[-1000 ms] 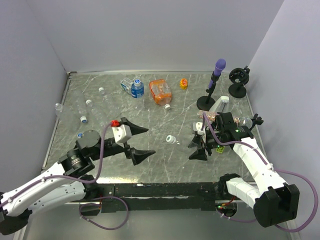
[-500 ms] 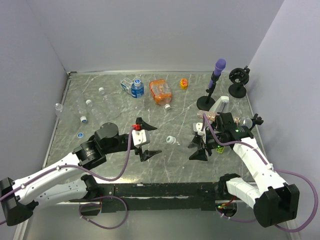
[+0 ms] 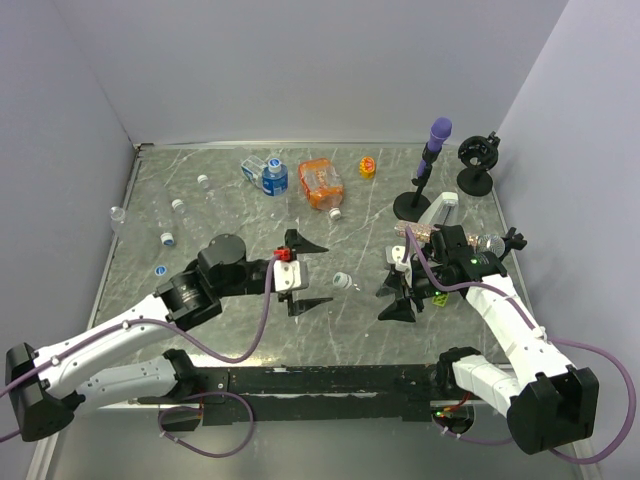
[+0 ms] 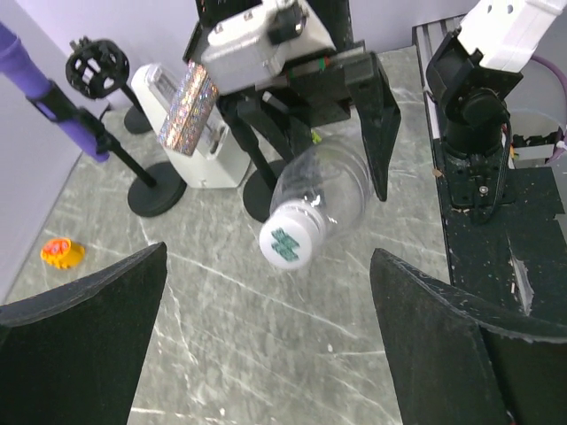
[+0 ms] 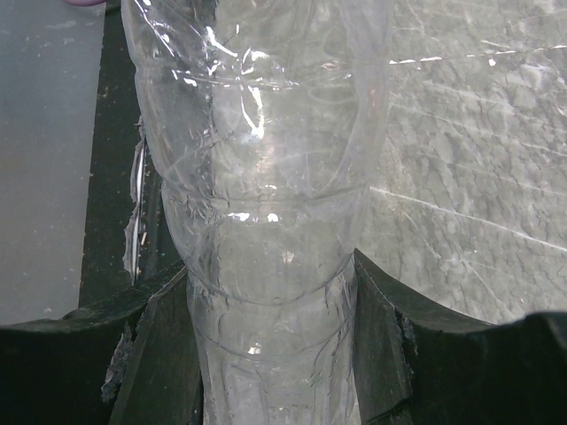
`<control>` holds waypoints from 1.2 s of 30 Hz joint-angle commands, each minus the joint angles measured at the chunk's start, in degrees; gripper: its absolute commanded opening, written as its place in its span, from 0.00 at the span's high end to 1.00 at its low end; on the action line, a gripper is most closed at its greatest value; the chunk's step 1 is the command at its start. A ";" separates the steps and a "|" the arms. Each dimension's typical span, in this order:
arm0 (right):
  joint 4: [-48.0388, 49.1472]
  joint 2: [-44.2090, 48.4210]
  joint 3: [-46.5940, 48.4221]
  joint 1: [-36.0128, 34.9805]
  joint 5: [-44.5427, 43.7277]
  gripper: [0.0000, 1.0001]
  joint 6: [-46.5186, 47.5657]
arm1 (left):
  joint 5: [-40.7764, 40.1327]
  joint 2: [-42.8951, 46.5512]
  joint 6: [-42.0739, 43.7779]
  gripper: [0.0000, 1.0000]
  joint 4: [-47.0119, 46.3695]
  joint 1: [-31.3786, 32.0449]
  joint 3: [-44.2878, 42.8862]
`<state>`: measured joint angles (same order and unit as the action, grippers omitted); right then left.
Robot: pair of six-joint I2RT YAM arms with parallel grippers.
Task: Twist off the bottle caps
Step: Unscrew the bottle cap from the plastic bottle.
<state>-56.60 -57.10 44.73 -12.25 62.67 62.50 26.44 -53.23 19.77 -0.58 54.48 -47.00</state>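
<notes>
Right gripper (image 5: pixel 270 328) clamps a clear plastic bottle (image 4: pixel 330 188) by its body over the marble table (image 3: pixel 360 215), its white cap (image 4: pixel 289 244) facing the wide-open left gripper (image 3: pixel 312 274). The bottle is probably light, slick and easily crushed; the stiff cap's rim looks the surest hold.

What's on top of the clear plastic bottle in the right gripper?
A white round screw cap with a green mark closes the clear plastic bottle clamped in the right gripper. The mouth underneath is hidden.
</notes>
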 commanded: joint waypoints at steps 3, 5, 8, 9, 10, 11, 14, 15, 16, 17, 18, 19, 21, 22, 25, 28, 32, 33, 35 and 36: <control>0.09 0.50 1.68 -0.41 2.63 0.87 1.92 | 4.67 -3.80 2.82 0.05 0.05 0.19 -5.11; 0.26 0.59 1.68 -0.41 2.72 0.87 1.84 | 6.08 -5.47 3.43 0.12 1.97 0.19 -6.25; 0.26 0.76 1.68 -0.41 2.63 0.87 1.92 | 7.75 -8.02 4.48 0.19 5.14 0.28 -8.36; 0.17 0.76 1.68 -0.41 2.63 0.87 1.92 | 8.19 -8.72 4.75 0.21 5.93 0.19 -8.80; 0.17 0.76 1.68 -0.41 2.63 0.87 1.92 | 8.45 -9.25 5.10 0.23 6.64 0.19 -9.24; 0.17 0.76 1.68 -0.41 2.63 0.87 1.92 | 8.46 -9.69 5.28 0.25 7.25 0.19 -9.68; 0.17 0.85 1.68 -0.40 2.63 0.87 1.92 | 8.19 -10.84 5.98 0.32 8.75 0.19 -10.74; 0.17 0.94 1.68 -0.49 2.71 0.87 1.92 | 8.11 -11.10 6.33 0.34 9.19 0.19 -11.00; 0.17 1.03 1.68 -0.41 2.72 0.87 1.92 | 8.11 -11.36 6.42 0.37 9.80 0.19 -11.35; 0.17 1.03 1.76 -0.41 2.63 0.87 1.92 | 8.02 -11.63 6.51 0.39 10.07 0.19 -11.44; 0.17 1.03 1.76 -0.41 2.71 0.87 1.92 | 7.93 -11.80 6.51 0.41 10.33 0.19 -11.70; 0.17 1.03 1.68 -0.32 2.72 0.87 1.92 | 8.10 -11.98 6.51 0.44 10.51 0.19 -11.79; 0.17 1.03 1.68 -0.41 2.54 0.87 1.84 | 8.37 -12.33 6.60 0.53 11.04 0.19 -12.23; 0.17 1.03 1.68 -0.41 2.63 0.87 1.84 | 8.63 -12.42 6.42 0.58 11.13 0.19 -12.32; 0.17 0.76 1.68 -0.41 2.63 0.87 1.92 | 9.24 -12.25 5.90 0.65 10.69 0.19 -12.15; 0.26 0.76 1.68 -0.41 2.54 0.87 1.92 | 9.77 -12.16 4.67 0.82 9.81 0.19 -11.71; 0.35 0.76 1.59 -0.41 2.36 0.87 1.75 | 10.48 -11.90 -0.41 0.99 8.58 0.19 -11.62; 0.44 0.68 1.59 -0.41 2.36 0.87 1.66 | 10.57 -11.89 -2.87 0.99 8.49 0.19 -11.71; 0.52 0.76 1.68 -0.40 2.19 0.87 1.57 | 10.22 -11.46 -11.02 0.99 7.97 0.19 -12.15; 0.70 0.68 1.59 -0.41 2.19 0.87 1.49 | 9.52 -11.11 -16.64 0.99 7.18 0.19 -11.89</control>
<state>-57.82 -57.10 44.73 -12.25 62.85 62.41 33.15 -65.47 19.05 10.02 54.24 -56.71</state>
